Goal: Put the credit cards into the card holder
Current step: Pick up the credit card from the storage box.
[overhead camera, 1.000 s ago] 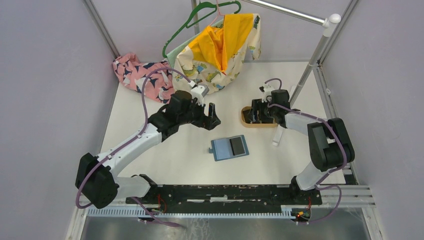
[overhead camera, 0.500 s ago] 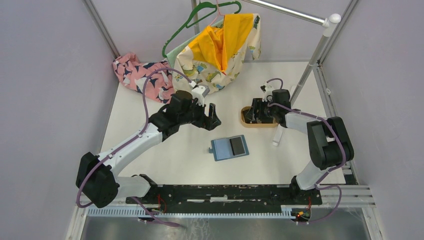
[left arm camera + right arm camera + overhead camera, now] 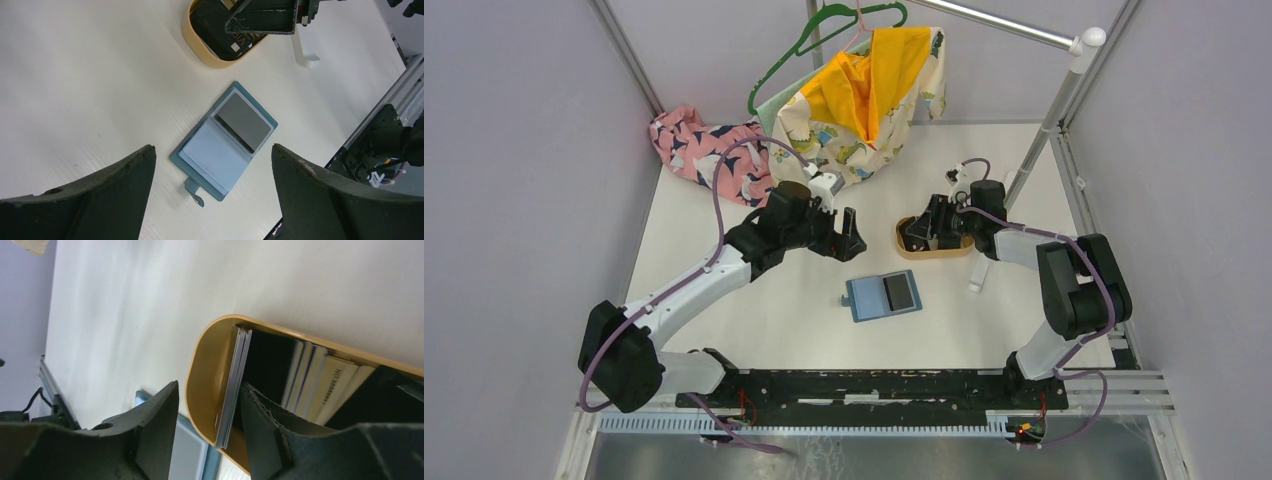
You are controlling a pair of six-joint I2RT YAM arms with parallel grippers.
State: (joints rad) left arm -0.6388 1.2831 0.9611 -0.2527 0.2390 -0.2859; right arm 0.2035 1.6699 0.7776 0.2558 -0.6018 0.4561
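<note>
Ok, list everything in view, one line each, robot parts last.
card holder: one, teal, open flat mid-table
dark card: one, dark grey, on the card holder
credit cards: several, pale and dark, on edge in the tray
tray: one, tan, behind the card holder
pink garment: one, pink print, far left
yellow garment: one, yellow-cream, hung at back
rail: one, silver, back right
white piece: one, white, right of card holder
left gripper: open, above the card holder
right gripper: open, astride the tray wall

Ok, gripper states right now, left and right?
Left gripper: open, holding nothing.
Right gripper: open, straddling the tray wall and upright credit cards.
</note>
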